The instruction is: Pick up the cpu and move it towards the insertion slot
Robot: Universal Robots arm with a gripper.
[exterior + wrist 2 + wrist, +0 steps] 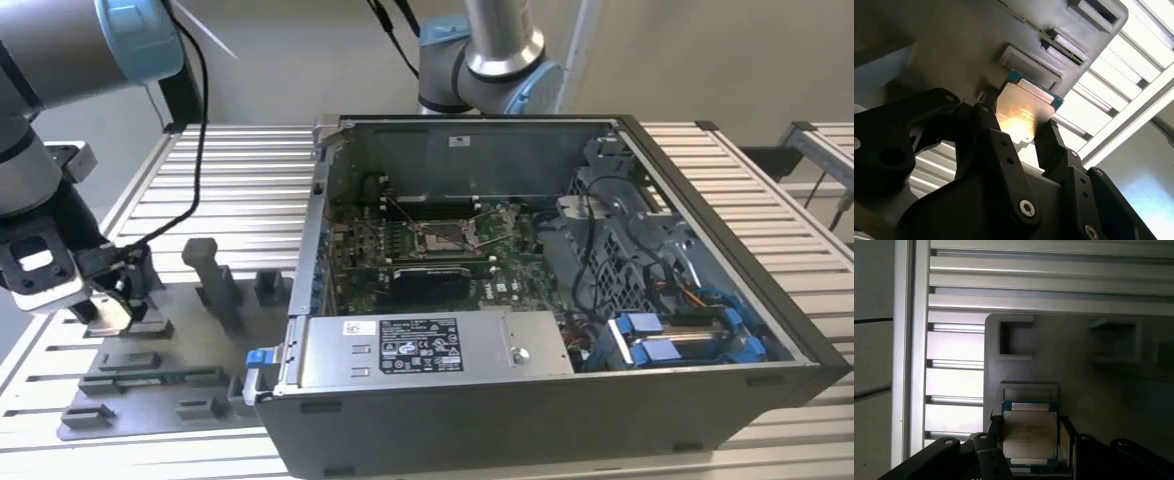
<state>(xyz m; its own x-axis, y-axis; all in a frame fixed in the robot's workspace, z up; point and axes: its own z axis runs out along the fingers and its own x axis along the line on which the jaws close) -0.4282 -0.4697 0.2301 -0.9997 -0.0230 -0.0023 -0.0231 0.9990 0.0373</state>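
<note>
While clamping cpu (1030, 432) in gripper (1029, 447) over tray (1079, 360): pick step.
Prob. needs level lift, then carry twd slot (441, 236), well apart.

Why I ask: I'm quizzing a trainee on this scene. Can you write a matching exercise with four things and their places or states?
Things:
1. cpu
2. insertion slot
3. gripper
4. grey fixture

Places or states:
A. inside the computer case
B. on the slatted table, beside the case
C. silvery top, gripped at two edges
D. black, shut on the chip

Pairs: 1-C, 2-A, 3-D, 4-B
</note>
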